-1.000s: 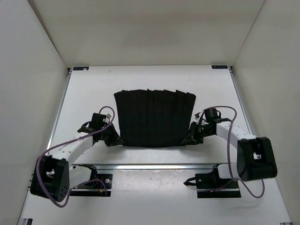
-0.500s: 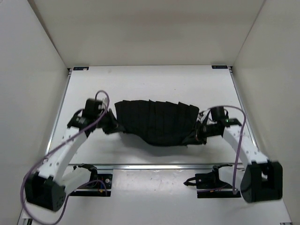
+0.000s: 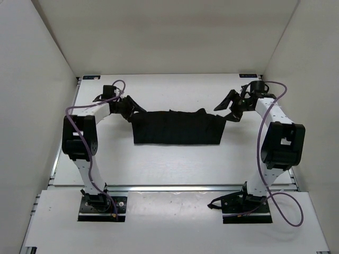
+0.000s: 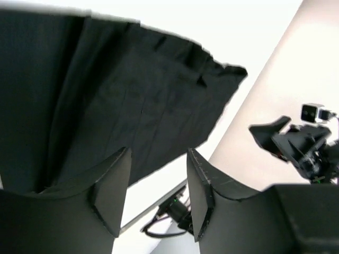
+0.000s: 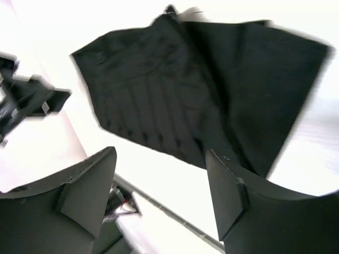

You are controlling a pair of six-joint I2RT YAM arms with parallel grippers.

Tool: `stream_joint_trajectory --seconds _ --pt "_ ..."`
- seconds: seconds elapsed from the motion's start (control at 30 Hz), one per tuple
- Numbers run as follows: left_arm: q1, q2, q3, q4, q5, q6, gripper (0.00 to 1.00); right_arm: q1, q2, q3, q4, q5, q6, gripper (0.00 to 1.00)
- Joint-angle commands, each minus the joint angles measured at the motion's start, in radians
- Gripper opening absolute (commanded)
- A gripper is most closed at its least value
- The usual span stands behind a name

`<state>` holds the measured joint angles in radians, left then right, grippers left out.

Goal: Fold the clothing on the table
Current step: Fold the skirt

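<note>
Nearest the arm bases, the front strip of the surface (image 3: 175, 166) now lies bare. A second ago the clothing's lower hem sat there, with a pair of jaws pinched on each of its near corners. That hem has since been lifted and carried away from the bases, over the rest of the garment.

The clothing (image 3: 176, 128) now lies across the middle of the surface as a shallower black band, doubled over on itself, with its pleat ridges running front to back. Its top edge looks slightly rumpled near the right end, though the overhead view is too coarse to be sure.

Just beyond the band's far corners, the left jaws and the right jaws have both let go. Each wrist view shows them standing wide, with nothing between them and the cloth lying below.

So the first fold looks laid and released. A fair guess is that a crosswise fold comes next, perhaps after the top edge is smoothed.

No brand or writing can be read. Two small dark tags (image 3: 91, 77) sit at the far corners of the surface, too small to make out.
</note>
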<state>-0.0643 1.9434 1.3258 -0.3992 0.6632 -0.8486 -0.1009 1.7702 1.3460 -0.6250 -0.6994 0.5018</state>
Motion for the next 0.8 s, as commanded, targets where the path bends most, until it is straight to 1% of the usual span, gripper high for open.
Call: stream_joint_trajectory --seconds 0.0,0.07,0.1,0.13,0.17,0.23,0.27,0.3,0.37,0.43,0.57,0.63,0.67,0.7,0.73,0.77 --pt "0.020 -0.181 -0.082 0.139 0.079 -0.048 0.57 0.004 -0.095 -0.060 0.004 0.139 0.014 0.67" --pt "0.029 -0.251 -0.176 0.058 0.026 0.012 0.58 0.013 -0.135 -0.128 -0.005 0.197 0.009 0.67" --pt "0.031 -0.288 -0.213 0.031 -0.023 0.066 0.58 0.023 -0.149 -0.157 0.005 0.213 0.017 0.67" --pt "0.031 -0.302 -0.226 -0.034 -0.087 0.116 0.58 0.018 -0.175 -0.221 0.037 0.221 0.041 0.67" --pt "0.023 -0.334 -0.256 -0.076 -0.121 0.141 0.59 0.023 -0.207 -0.290 0.071 0.247 0.067 0.68" --pt "0.006 -0.386 -0.307 -0.104 -0.261 0.198 0.60 0.041 -0.248 -0.374 0.119 0.303 0.105 0.68" --pt "-0.002 -0.411 -0.357 -0.087 -0.290 0.195 0.61 0.047 -0.262 -0.421 0.139 0.311 0.121 0.68" --pt "-0.006 -0.414 -0.403 -0.083 -0.322 0.194 0.61 0.058 -0.265 -0.433 0.151 0.339 0.124 0.68" --pt "0.001 -0.402 -0.454 -0.055 -0.323 0.203 0.60 0.078 -0.261 -0.482 0.180 0.380 0.150 0.68" --pt "-0.017 -0.374 -0.468 -0.055 -0.339 0.198 0.61 0.093 -0.259 -0.504 0.220 0.406 0.153 0.67" --pt "-0.074 -0.301 -0.433 -0.075 -0.402 0.194 0.61 0.095 -0.175 -0.486 0.258 0.393 0.158 0.66" --pt "-0.101 -0.282 -0.415 -0.047 -0.436 0.171 0.62 0.116 -0.131 -0.466 0.272 0.377 0.139 0.60" --pt "-0.107 -0.265 -0.406 -0.038 -0.438 0.160 0.61 0.121 -0.106 -0.449 0.284 0.374 0.133 0.56" --pt "-0.127 -0.246 -0.389 -0.038 -0.433 0.158 0.54 0.113 -0.085 -0.441 0.298 0.365 0.123 0.46" --pt "-0.134 -0.238 -0.378 -0.038 -0.436 0.158 0.45 0.103 -0.071 -0.443 0.312 0.332 0.107 0.35" --pt "-0.153 -0.227 -0.373 -0.035 -0.444 0.157 0.24 0.102 -0.063 -0.441 0.327 0.319 0.092 0.31"
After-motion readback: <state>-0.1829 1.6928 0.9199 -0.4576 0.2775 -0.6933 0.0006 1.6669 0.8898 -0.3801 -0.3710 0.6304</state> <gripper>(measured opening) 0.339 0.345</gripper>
